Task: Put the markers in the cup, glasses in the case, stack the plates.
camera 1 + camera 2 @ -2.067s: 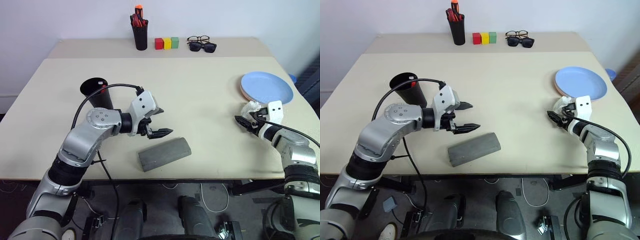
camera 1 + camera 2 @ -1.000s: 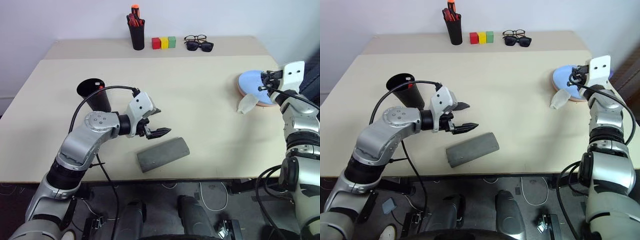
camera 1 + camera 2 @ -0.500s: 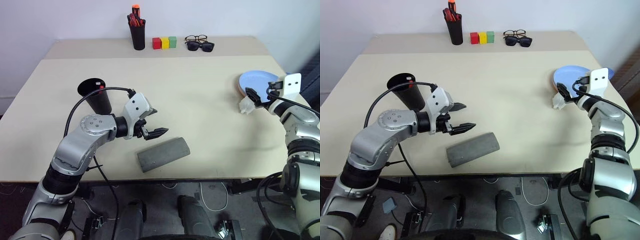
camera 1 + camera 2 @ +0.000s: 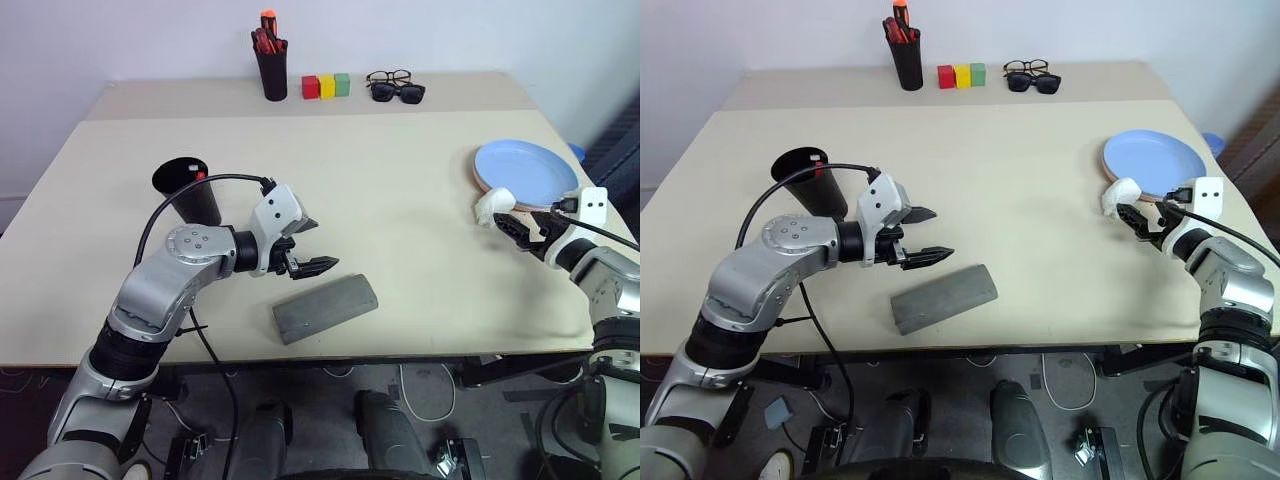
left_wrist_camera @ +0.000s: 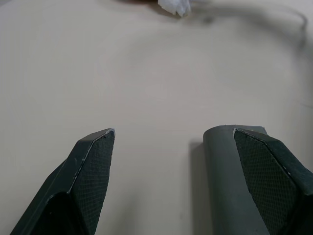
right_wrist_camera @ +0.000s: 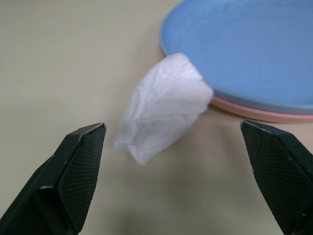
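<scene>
From the head camera, the table (image 4: 400, 200) carries a grey case (image 4: 325, 308), closed, lying near the front edge with its long axis running left to right and the right end angled a little toward the far side. Just above its left part hangs the left gripper (image 4: 312, 246), its 2 fingers spread with nothing between them, pointing to the right. The black cup (image 4: 186, 186) stands upright behind that arm, something red showing at its rim. At the right edge the blue plate (image 4: 526, 172) sits on the pink plate (image 4: 1116, 186) (only a thin rim of pink shows). A crumpled white tissue (image 4: 494, 203) lies against the stack's near left side, and the right gripper (image 4: 522, 229) is just in front of it, released.

At the back stand a pen holder (image 4: 269, 68), 3 coloured blocks (image 4: 326, 85) and 2 pairs of glasses (image 4: 396, 86).

The left wrist view shows open fingers (image 5: 90, 169) over bare table, the case end (image 5: 230, 176) beside one.

The right wrist view has the tissue (image 6: 164, 107) touching the plates' rim (image 6: 254, 111) between wide-spread fingers (image 6: 78, 171).
</scene>
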`<control>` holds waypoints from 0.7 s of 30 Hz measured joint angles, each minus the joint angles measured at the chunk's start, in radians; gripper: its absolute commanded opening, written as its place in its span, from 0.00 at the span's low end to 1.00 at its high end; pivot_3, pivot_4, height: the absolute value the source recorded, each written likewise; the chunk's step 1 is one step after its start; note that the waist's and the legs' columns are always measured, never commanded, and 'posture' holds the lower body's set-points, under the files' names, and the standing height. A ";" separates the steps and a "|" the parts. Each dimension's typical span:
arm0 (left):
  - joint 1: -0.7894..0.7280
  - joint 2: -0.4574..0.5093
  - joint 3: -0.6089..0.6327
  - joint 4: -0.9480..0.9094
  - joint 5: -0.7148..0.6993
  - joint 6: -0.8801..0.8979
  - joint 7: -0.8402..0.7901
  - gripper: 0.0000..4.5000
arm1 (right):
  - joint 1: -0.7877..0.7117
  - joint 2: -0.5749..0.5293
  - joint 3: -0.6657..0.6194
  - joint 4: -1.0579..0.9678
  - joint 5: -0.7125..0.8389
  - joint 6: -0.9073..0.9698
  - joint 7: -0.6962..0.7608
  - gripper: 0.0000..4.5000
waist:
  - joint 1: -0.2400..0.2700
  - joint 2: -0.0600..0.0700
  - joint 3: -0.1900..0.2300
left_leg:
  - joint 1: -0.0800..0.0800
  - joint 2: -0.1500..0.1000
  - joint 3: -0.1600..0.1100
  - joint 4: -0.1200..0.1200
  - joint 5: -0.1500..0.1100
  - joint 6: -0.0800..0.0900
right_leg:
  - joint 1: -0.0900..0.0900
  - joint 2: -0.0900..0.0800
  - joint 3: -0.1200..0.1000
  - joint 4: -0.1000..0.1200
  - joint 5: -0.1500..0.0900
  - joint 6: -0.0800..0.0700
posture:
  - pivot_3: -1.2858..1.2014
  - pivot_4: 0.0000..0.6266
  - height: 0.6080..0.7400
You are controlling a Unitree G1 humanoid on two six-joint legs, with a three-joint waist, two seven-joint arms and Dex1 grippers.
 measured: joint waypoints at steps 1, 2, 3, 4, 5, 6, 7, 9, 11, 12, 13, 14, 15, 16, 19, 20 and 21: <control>0.000 0.000 0.000 0.000 0.000 0.000 0.000 0.88 | -0.013 0.010 0.001 0.020 0.000 0.000 0.000 0.99 | -0.001 0.000 0.000 | 0.000 0.000 0.000 0.000 0.000 0.000 | 0.000 0.000 0.000 0.000 0.000 0.000 | 0.52 0.24 1.00; 0.000 0.001 0.000 -0.001 0.000 0.001 0.001 0.88 | -0.026 0.016 0.002 0.043 0.000 -0.001 0.000 0.99 | 0.000 0.000 0.000 | 0.000 0.000 0.000 0.000 0.000 0.000 | 0.000 0.000 0.000 0.000 0.000 0.000 | 0.52 0.24 1.00; 0.000 0.001 0.000 -0.002 0.000 0.002 0.001 0.88 | -0.033 0.019 0.002 0.055 0.000 -0.002 0.000 0.99 | 0.000 0.000 0.000 | 0.000 0.000 0.000 0.000 0.000 0.000 | 0.000 0.000 0.000 0.000 0.000 0.000 | 0.52 0.24 1.00; 0.002 0.004 0.001 -0.004 0.000 0.003 0.003 0.88 | -0.047 0.023 0.003 0.078 -0.001 -0.004 0.001 0.99 | 0.000 0.000 0.000 | 0.000 0.000 0.000 0.000 0.000 0.000 | 0.000 0.000 0.000 0.000 0.000 0.000 | 0.52 0.24 1.00; 0.002 0.008 0.001 -0.005 0.000 0.004 0.004 0.88 | -0.069 0.028 0.005 0.106 -0.004 -0.008 0.002 0.99 | -0.001 0.000 0.000 | 0.000 0.000 0.000 0.000 0.000 0.000 | 0.000 0.000 0.000 0.000 0.000 0.000 | 0.52 0.24 1.00; 0.002 0.010 0.002 -0.008 0.000 0.004 0.006 0.88 | -0.084 0.032 0.008 0.124 -0.007 -0.013 0.002 0.99 | -0.001 0.000 0.000 | 0.000 0.000 0.000 0.000 0.000 0.000 | 0.000 0.000 0.000 0.000 0.000 0.000 | 0.52 0.24 1.00; 0.003 0.011 0.003 -0.015 -0.001 0.005 0.007 0.88 | -0.102 0.034 0.013 0.152 -0.011 -0.024 0.002 0.99 | -0.001 0.000 0.000 | 0.000 0.000 0.000 0.000 0.000 0.000 | 0.000 0.000 0.000 0.000 0.000 0.000 | 0.52 0.24 1.00; 0.004 0.013 0.003 -0.028 -0.002 0.008 0.009 0.88 | -0.137 0.041 0.019 0.206 -0.021 -0.049 0.001 0.88 | -0.001 0.000 0.000 | 0.000 0.000 0.000 0.000 0.000 0.000 | 0.000 0.000 0.000 0.000 0.000 0.000 | 0.52 0.24 1.00; 0.007 0.020 0.004 -0.038 -0.002 0.014 0.013 0.88 | -0.171 0.046 0.023 0.268 -0.030 -0.076 -0.002 0.70 | -0.001 0.000 0.000 | 0.000 0.000 0.000 0.000 0.000 0.000 | 0.000 0.000 0.000 0.000 0.000 0.000 | 0.52 0.24 1.00; 0.009 0.022 0.006 -0.042 -0.002 0.015 0.017 0.88 | -0.182 0.046 0.024 0.290 -0.033 -0.086 -0.002 0.58 | -0.001 0.000 0.000 | 0.000 0.000 0.000 0.000 0.000 0.000 | 0.000 0.000 0.000 0.000 0.000 0.000 | 0.52 0.24 1.00; 0.012 0.023 0.011 -0.043 -0.003 0.018 0.020 0.88 | -0.193 0.046 0.024 0.310 -0.040 -0.095 -0.002 0.45 | -0.001 0.000 0.000 | 0.000 0.000 0.000 0.000 0.000 0.000 | 0.000 0.000 0.000 0.000 0.000 0.000 | 0.52 0.24 1.00; 0.013 0.023 0.013 -0.043 -0.003 0.025 0.023 0.88 | -0.197 0.046 0.025 0.321 -0.045 -0.104 -0.002 0.34 | 0.000 0.000 0.000 | 0.000 0.000 0.000 0.000 0.000 0.000 | 0.000 0.000 0.000 0.000 0.000 0.000 | 0.52 0.24 1.00; 0.014 0.025 0.016 -0.044 -0.003 0.029 0.027 0.88 | -0.203 0.046 0.025 0.333 -0.049 -0.114 -0.001 0.24 | 0.000 0.000 0.000 | 0.000 0.000 0.000 0.000 0.000 0.000 | 0.000 0.000 0.000 0.000 0.000 0.000 | 0.52 0.24 1.00; 0.015 0.026 0.018 -0.047 -0.003 0.032 0.029 0.88 | -0.209 0.046 0.026 0.343 -0.050 -0.118 0.000 0.10 | -0.001 0.000 0.000 | 0.000 0.000 0.000 0.000 0.000 0.000 | 0.000 0.000 0.000 0.000 0.000 0.000 | 0.52 0.24 1.00; 0.016 0.027 0.021 -0.061 -0.010 0.035 0.031 0.88 | -0.211 0.046 0.028 0.352 -0.058 -0.134 0.003 0.02 | 0.000 0.000 0.000 | 0.000 0.000 0.000 0.000 0.000 0.000 | 0.000 0.000 0.000 0.000 0.000 0.001 | 0.52 0.24 1.00; 0.016 0.027 0.021 -0.061 -0.012 0.035 0.032 0.88 | -0.211 0.046 0.031 0.355 -0.061 -0.138 0.004 0.02 | -0.001 0.000 0.000 | 0.000 0.000 0.000 0.000 0.000 0.000 | 0.000 0.000 0.000 0.000 0.000 0.000 | 0.52 0.24 1.00; 0.016 0.027 0.021 -0.061 -0.014 0.036 0.034 0.88 | -0.211 0.046 0.036 0.356 -0.066 -0.143 0.006 0.02 | -0.001 0.000 0.000 | 0.000 0.000 0.000 0.000 0.000 0.000 | 0.000 0.000 0.000 0.000 0.000 0.000 | 0.52 0.24 1.00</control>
